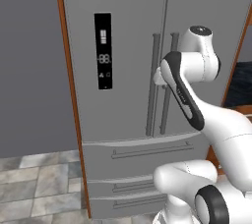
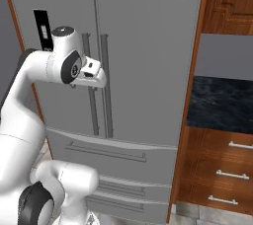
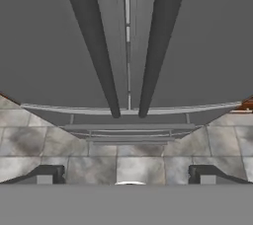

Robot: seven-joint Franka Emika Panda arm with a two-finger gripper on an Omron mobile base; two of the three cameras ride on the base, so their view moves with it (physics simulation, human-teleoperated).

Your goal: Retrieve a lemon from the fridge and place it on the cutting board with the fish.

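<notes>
Right up at the shut fridge [image 1: 128, 46], hand empty.
Both doors are closed just ahead of the gripper [image 3: 127, 175], whose fingers [image 3: 47, 174] are spread wide, holding nothing; the two vertical handles [image 3: 94, 41] run straight out in front of it, drawers below them, black display panel [image 1: 103, 51] off to its left.

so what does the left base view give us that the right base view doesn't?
Left base view alone: the whole black display panel on the left door, a plain grey wall left of the fridge, and tiled floor.

Right base view alone: wooden cabinets with drawers to the right of the fridge, with a dark countertop above the drawers.

Both: the closed grey fridge, its two vertical bar handles, the drawers below, and the white arm with its claw up close to the handles.
</notes>
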